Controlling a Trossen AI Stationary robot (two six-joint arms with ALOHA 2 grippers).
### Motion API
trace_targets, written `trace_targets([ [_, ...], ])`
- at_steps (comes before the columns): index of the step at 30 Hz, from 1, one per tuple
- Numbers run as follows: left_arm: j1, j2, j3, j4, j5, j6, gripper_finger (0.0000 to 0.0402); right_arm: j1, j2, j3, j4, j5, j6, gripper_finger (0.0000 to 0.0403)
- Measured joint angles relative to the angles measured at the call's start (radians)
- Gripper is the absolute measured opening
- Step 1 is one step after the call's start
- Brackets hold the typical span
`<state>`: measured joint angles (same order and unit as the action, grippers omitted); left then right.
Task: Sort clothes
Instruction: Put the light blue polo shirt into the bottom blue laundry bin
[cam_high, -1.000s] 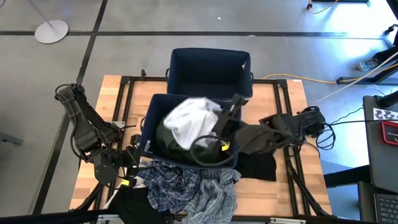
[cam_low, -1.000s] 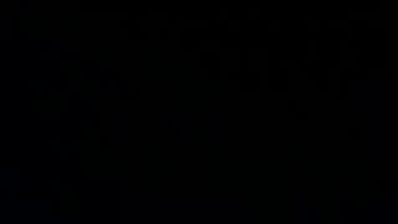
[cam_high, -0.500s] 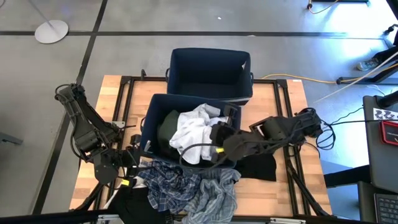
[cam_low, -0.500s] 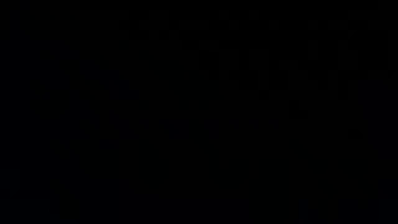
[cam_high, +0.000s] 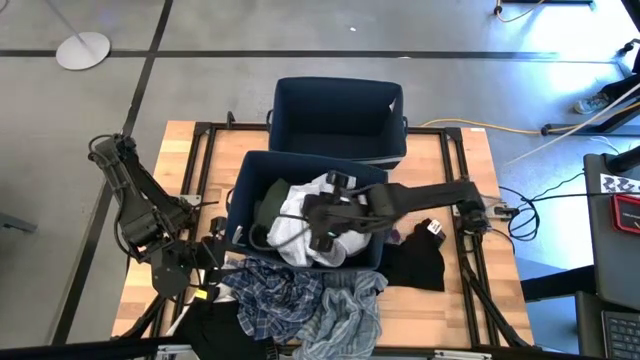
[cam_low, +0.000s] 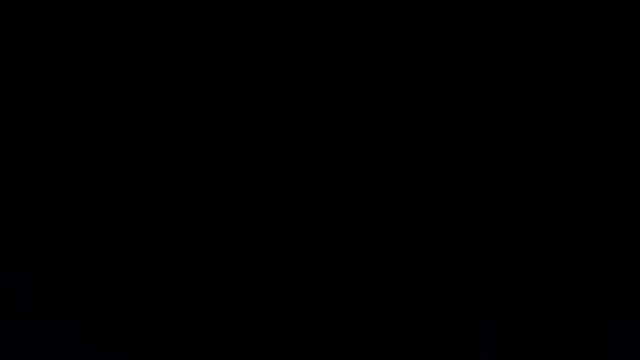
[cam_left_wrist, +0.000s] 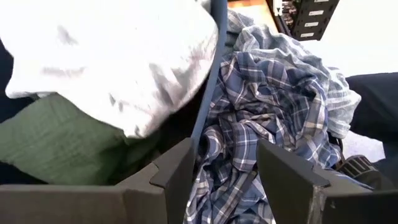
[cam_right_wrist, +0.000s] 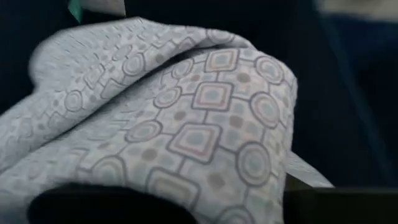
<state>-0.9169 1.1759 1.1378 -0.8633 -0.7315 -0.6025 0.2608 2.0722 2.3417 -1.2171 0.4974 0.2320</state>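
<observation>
A white patterned garment (cam_high: 300, 205) and an olive green one (cam_high: 265, 212) lie in the near navy bin (cam_high: 240, 195). My right gripper (cam_high: 325, 210) reaches over this bin from the right, right above the white garment, which fills the right wrist view (cam_right_wrist: 186, 118). A dark blue plaid garment (cam_high: 270, 290) and a pale striped one (cam_high: 350, 310) lie heaped on the table in front of the bin. My left gripper (cam_left_wrist: 224, 174) is open and empty at the bin's near-left corner (cam_high: 212, 262), facing the plaid garment (cam_left_wrist: 261, 124).
A second navy bin (cam_high: 335, 115) stands behind the first and shows nothing inside. A black garment (cam_high: 415, 265) lies flat to the right of the near bin, and another dark one (cam_high: 215, 325) lies at the table's near edge. The low view is black.
My right gripper has gone down and toward the table's left edge, over the near bin. The white garment, which bulged high above the bin's rim, has sunk into the bin and spread out beside the olive garment.
</observation>
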Motion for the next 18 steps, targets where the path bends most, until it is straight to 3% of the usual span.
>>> trace_targets([
  [8,0.000,0.001,-0.002,0.017,0.007,0.009,0.0166,-0.065,0.090,0.000,0.008,-0.105,0.059,0.0087],
  [18,0.000,0.002,-0.003,0.018,0.011,0.009,0.0166,-0.062,0.058,0.014,-0.013,-0.179,0.087,0.0201],
])
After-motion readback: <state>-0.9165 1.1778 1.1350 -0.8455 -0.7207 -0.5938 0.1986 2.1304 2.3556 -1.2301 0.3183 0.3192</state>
